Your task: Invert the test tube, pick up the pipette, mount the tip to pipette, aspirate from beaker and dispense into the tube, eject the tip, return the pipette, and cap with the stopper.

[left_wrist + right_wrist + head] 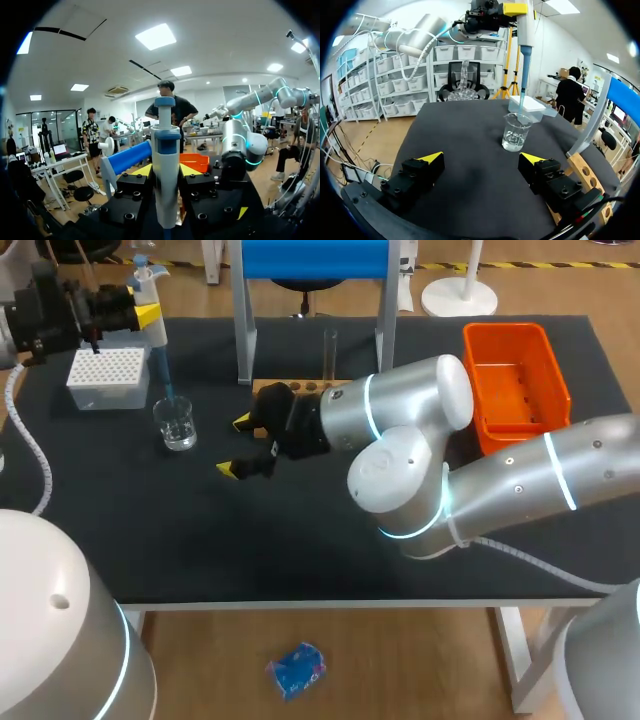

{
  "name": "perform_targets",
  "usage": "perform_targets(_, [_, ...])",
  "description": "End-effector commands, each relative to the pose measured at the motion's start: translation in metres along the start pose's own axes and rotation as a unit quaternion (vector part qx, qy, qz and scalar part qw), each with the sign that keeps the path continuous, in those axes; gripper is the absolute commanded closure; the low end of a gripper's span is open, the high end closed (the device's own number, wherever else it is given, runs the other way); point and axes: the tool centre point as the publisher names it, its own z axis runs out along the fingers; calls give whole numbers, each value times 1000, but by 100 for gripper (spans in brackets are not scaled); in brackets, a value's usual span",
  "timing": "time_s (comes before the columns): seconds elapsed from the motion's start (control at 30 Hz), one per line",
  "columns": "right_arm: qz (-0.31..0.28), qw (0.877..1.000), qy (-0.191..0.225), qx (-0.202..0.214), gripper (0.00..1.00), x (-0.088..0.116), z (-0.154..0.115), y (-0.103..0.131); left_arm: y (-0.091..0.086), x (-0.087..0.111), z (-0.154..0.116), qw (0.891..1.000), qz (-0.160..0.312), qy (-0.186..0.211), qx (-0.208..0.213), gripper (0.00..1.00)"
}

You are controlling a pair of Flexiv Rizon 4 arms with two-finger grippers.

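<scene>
While the right gripper is hanging spread and empty over the middle of the black table, the left gripper is clamping the white-and-blue pipette upright at the far left. Its slim blue tip is dipping into the clear glass beaker directly beneath.

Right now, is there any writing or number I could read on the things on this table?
None can be read.
The pipette shows no print.
Any marks on the beaker are too small to tell.
The tip box and orange bin bear no visible label.
</scene>
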Motion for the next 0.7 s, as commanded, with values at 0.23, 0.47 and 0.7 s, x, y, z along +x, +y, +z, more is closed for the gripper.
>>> perform_targets(0.23, [0, 1000, -1, 0, 0, 0, 1, 0, 16, -9, 4, 1000, -5, 5, -1, 100])
perform_targets(0.47, [0, 1000, -1, 0, 0, 0, 1, 0, 28, -9, 3, 1000, -16, 2, -2, 100])
perform_targets(0.7, [0, 1000, -1, 0, 0, 0, 1, 0, 39, -8, 3, 1000, -30, -4, 6, 100])
